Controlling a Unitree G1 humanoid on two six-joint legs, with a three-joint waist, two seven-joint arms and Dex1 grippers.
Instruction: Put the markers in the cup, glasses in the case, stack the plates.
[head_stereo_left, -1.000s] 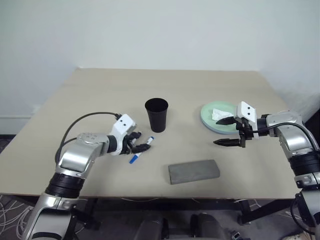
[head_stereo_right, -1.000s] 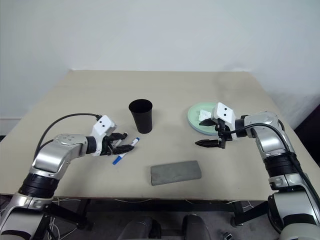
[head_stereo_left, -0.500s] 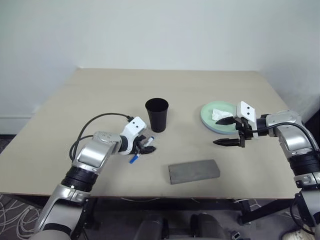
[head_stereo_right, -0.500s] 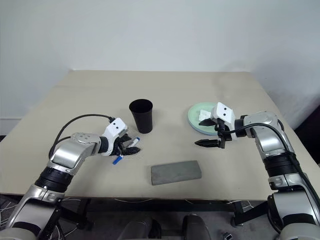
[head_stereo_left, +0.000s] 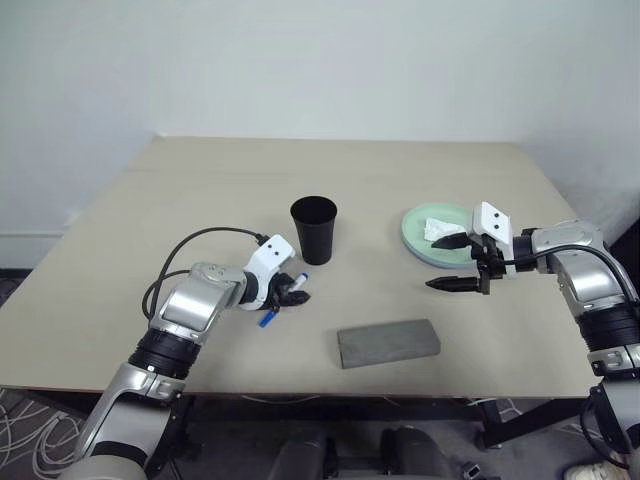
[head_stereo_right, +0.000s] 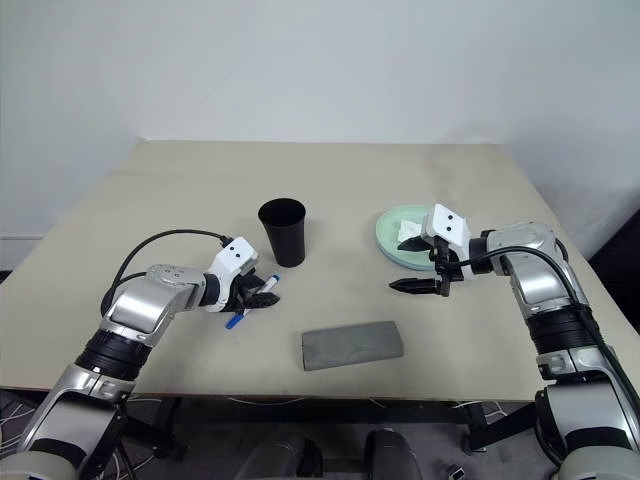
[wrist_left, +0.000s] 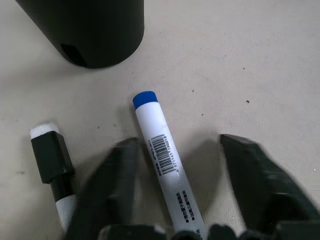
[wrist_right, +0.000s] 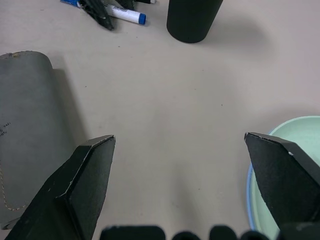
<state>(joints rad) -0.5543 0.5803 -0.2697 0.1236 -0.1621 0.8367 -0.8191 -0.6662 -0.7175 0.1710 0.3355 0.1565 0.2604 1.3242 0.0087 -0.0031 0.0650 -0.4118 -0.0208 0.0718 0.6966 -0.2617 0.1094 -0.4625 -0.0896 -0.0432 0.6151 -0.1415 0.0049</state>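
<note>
Plates: the mint-green round plastic plate (head_stereo_left: 440, 236) sits on the light blue one, whose rim peeks out beneath it in the right wrist view. Stacking looks done, though a crumpled white tissue (head_stereo_left: 437, 228) lies on top. The grey felt-like rectangular case (head_stereo_left: 388, 342) lies shut at the table's 6 o'clock; whether the glasses are inside cannot be told.

Markers: not yet in the tall black tapered plastic cup (head_stereo_left: 314, 229). Both slim white pens lie on the beige tabletop (head_stereo_left: 200, 190) at the cup's 7 o'clock. The left gripper (wrist_left: 177, 172) straddles the blue-capped marker (wrist_left: 161, 150), fingers partly closed with a gap on each side, so nothing is gripped yet. The black-capped marker (wrist_left: 49, 159) lies just beside it, outside the fingers.

The right gripper (wrist_right: 192, 180) hangs wide open and empty at the plates' 6 o'clock, above bare table.

Room: wide bare table from 9 to 12 o'clock. The cup stands near the markers, so the lift is short, but a careless swing could tip it. The case lies near the front edge.
</note>
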